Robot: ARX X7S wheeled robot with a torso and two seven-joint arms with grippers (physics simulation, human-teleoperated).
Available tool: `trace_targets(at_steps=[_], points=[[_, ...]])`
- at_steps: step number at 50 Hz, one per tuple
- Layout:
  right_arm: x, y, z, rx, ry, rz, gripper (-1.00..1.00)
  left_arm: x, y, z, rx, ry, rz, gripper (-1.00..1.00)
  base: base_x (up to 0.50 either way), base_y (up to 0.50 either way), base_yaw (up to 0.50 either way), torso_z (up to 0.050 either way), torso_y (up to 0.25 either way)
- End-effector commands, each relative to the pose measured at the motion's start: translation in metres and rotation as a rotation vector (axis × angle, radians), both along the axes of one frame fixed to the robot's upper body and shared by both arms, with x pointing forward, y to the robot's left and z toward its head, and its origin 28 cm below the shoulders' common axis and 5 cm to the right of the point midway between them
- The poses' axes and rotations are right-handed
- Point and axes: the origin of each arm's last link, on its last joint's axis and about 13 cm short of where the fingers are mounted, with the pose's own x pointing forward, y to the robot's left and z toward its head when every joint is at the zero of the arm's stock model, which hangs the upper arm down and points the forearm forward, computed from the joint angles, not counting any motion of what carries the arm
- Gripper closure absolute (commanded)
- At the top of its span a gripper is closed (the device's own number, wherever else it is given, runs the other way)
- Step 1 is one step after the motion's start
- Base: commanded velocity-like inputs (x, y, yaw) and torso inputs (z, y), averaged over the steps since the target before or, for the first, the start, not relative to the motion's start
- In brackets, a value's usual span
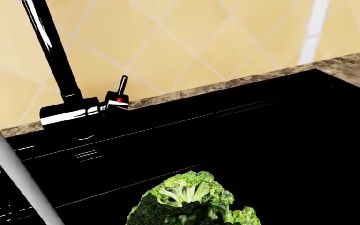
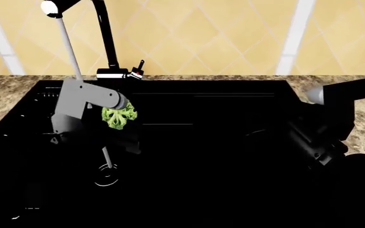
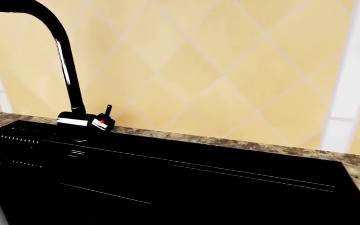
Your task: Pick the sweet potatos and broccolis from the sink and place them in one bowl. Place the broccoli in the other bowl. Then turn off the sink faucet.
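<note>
A green broccoli (image 2: 118, 117) hangs at the end of my grey left arm, above the black sink (image 2: 220, 102), held in my left gripper (image 2: 127, 124). In the left wrist view the broccoli (image 1: 189, 199) fills the space at the jaws. The dark fingers are hard to tell from the sink. The black faucet (image 2: 108, 40) stands at the back with its small lever (image 2: 139, 67) raised. A stream of water (image 2: 68, 47) runs down to the drain (image 2: 106, 176). My right arm (image 2: 325, 128) hovers over the sink's right side, its gripper lost against the black. Sweet potatoes and bowls are out of view.
A speckled stone counter (image 2: 8, 88) surrounds the sink, with a yellow tiled wall (image 2: 220, 33) behind. The faucet (image 3: 67, 70) and lever (image 3: 107, 117) also show in the right wrist view. The faucet (image 1: 52, 51) and stream (image 1: 11, 164) show in the left wrist view.
</note>
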Motion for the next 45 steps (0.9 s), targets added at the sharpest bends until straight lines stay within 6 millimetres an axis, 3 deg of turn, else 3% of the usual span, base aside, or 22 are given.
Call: trace_targets(at_steps=[1,30,45], points=[[-0.0008,0.0003,0.0006,0.002,-0.001,-0.003,-1.00,-0.0033,0.0014,0.0021,-0.015,-0.007,0.002,1.00,-0.41,0.00,0.00,0.000,0.000],[-0.0017,-0.0024,-0.0026,0.004,-0.015,-0.007,-1.00,-0.0045,-0.0022,0.0017,-0.015,-0.005,-0.012,1.00,-0.39,-0.01,0.00,0.000,0.000],[-0.0030,-0.0033,-0.0044,-0.002,-0.020,-0.015,-1.00,-0.0021,-0.0074,0.0032,-0.025,-0.015,-0.025,1.00,-0.12,-0.43,0.00,0.000,0.000]])
